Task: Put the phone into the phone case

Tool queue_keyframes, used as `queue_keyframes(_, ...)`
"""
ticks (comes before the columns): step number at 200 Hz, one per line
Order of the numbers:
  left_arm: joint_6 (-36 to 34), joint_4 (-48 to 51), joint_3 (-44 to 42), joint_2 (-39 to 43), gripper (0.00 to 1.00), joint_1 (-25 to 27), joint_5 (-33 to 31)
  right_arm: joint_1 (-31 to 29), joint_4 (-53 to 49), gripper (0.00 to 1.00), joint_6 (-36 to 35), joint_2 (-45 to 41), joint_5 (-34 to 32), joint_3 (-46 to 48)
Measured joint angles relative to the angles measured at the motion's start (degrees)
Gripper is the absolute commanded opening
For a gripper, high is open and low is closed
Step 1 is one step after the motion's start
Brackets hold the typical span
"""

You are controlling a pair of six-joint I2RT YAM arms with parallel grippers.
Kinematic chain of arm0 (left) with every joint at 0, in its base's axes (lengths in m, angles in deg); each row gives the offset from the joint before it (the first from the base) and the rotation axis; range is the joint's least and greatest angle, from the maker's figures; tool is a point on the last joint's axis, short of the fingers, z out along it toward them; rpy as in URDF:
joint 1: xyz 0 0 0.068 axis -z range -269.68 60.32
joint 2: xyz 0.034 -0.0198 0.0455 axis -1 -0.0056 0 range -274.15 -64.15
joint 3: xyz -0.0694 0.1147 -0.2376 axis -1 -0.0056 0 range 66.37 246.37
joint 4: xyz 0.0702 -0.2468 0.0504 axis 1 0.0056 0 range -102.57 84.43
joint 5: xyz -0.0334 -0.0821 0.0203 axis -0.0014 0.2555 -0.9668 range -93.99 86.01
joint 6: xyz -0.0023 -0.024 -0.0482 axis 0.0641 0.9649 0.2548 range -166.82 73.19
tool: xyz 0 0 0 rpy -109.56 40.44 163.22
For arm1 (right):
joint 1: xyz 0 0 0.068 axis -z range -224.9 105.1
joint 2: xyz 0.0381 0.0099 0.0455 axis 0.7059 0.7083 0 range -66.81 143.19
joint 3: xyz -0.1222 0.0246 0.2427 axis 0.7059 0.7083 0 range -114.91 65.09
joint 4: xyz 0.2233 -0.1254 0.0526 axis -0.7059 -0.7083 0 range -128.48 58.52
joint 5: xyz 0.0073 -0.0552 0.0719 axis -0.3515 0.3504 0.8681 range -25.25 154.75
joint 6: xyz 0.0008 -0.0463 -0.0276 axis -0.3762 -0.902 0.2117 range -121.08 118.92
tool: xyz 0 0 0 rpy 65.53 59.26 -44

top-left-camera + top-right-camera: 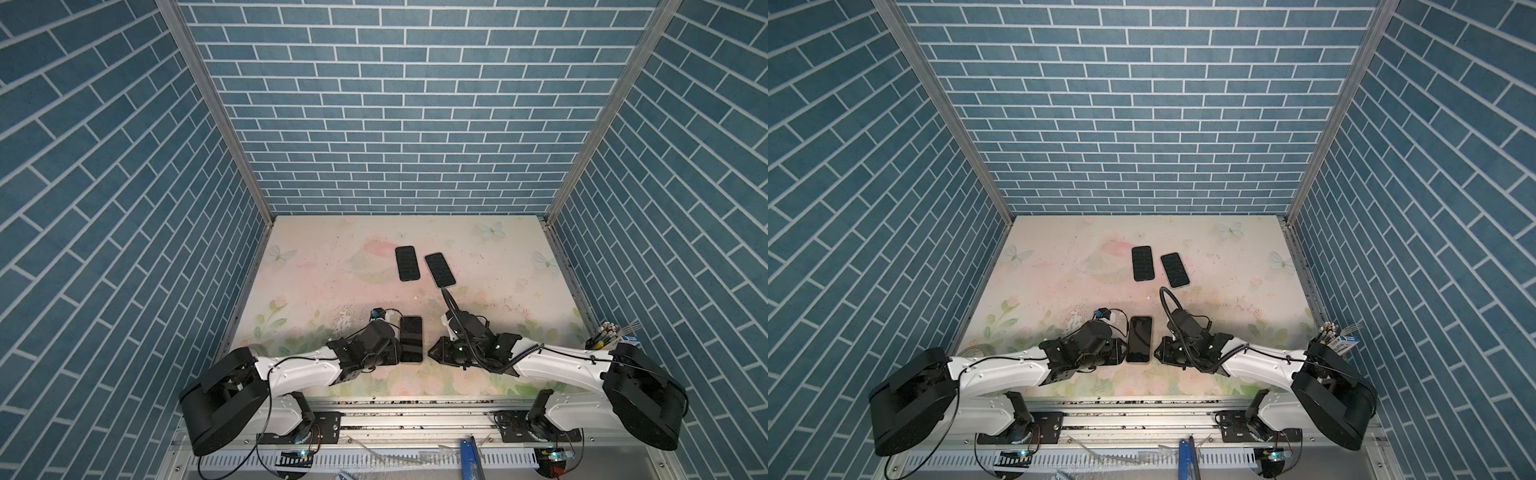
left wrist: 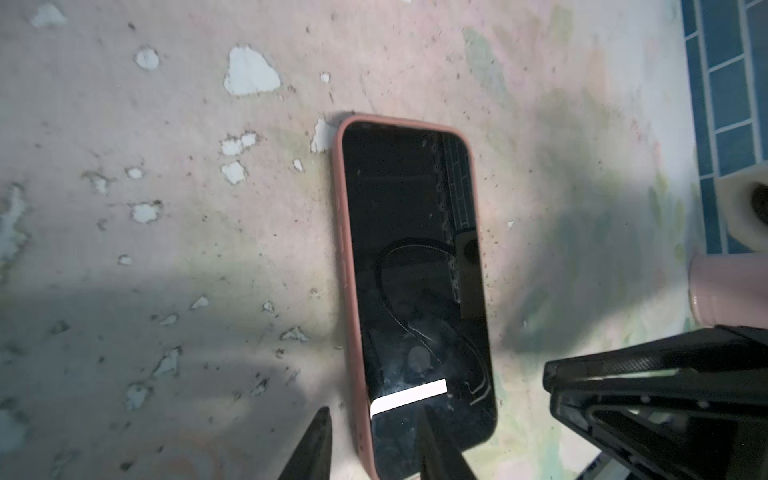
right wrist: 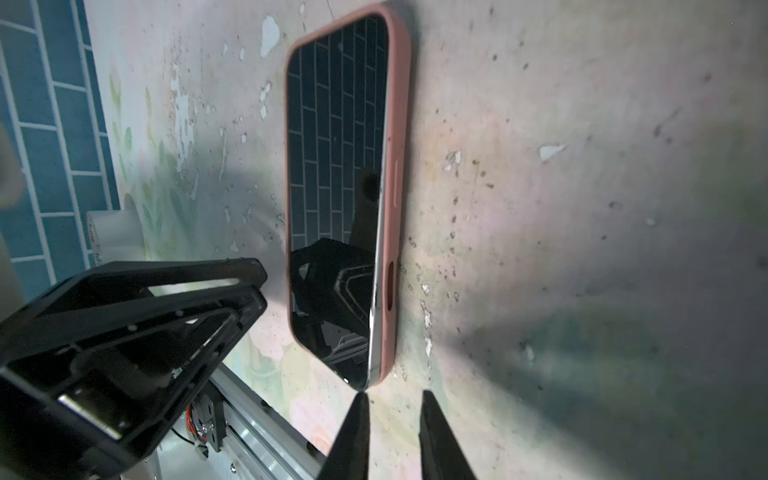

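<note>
- While both arms stretch low over the floral tabletop (image 1: 498, 291), the phone (image 1: 411, 338) lies flat and screen-up between the 2 hands, in the near half of the surface in both top views
- Around it sits the pink phone case (image 2: 345, 249); in the left wrist view the pink rim runs along 1 long side and round the far short end of the dark screen
- Seen from the right wrist, a silvery strip of the phone's own edge shows above the case wall along the long side nearer the right arm, so that side looks raised out of the case; how far it stands proud I cannot tell
- Part open, the left hand (image 2: 376, 411) straddles the other long side near a corner: 1 finger sits over the tabletop just beside the case and the other over the screen, with no clamp on either visible
- With only a narrow gap between its fingers and nothing in that gap, the right hand (image 3: 392, 395) points at the near corner of the phone; 1 fingertip is right at that corner, touching or not I cannot tell
- Farther back, 2 other dark phones (image 1: 407, 264) lie side by side, well apart from both hands
- Near the blue brick wall on the left arm's side stands a roll of clear tape (image 3: 114, 232)
</note>
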Motion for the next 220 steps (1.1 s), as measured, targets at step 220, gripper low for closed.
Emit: queue_keyframes(220, -0.5, 0.66, 3.85, -4.72, 0.23, 0.55, 1.9, -1.84, -13.79, 0.12, -4.48, 10.99, -0.96, -14.32)
